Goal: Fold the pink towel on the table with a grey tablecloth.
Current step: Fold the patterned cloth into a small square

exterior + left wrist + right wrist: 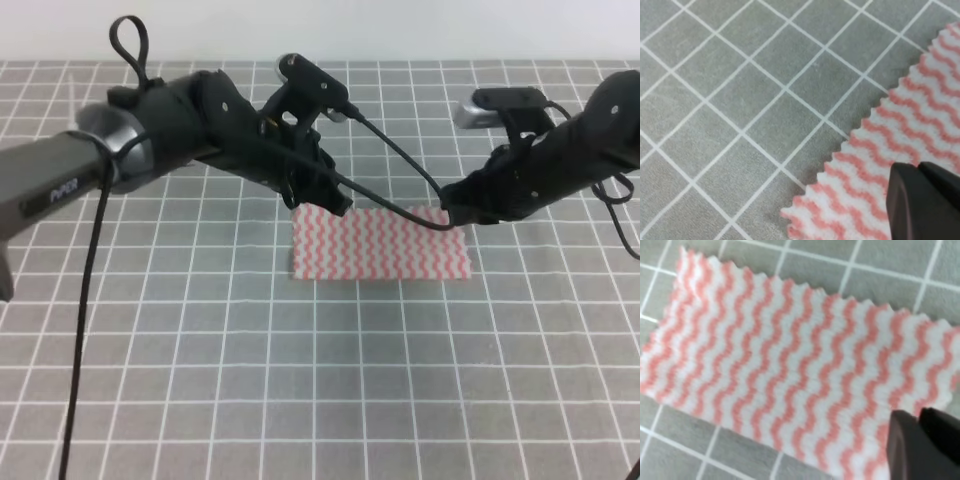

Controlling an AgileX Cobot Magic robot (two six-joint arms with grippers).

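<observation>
Item 1, the pink towel [380, 243]: seen in the exterior high view as a wide, flat rectangle just above the centre of the frame, its long edges running left to right along the grid lines. Pink-and-white zigzag stripes and scalloped edges are shown in both wrist views [900, 145] [790, 360].

Item 2, the table with a grey tablecloth [300, 400]: grey cloth with a thin white grid, filling nearly the whole exterior high view; bare squares occupy the upper left of the left wrist view [740, 100].

Item 3, the left gripper [335, 200]: placed at the towel's upper left corner in the exterior high view. In the left wrist view its dark fingertips [922, 200] are seen pressed together at the lower right of the frame, over the striped cloth, with only a thin seam between them. Whether cloth is pinched cannot be told.

Item 4, the right gripper [455, 215]: placed at the towel's upper right corner in the exterior high view. In the right wrist view its fingertips [925, 445] are likewise seen drawn together at the lower right of the frame, above the towel. A grip on cloth cannot be confirmed.

Item 5, a black cable [400, 170]: slung between the two arms above the towel.
</observation>
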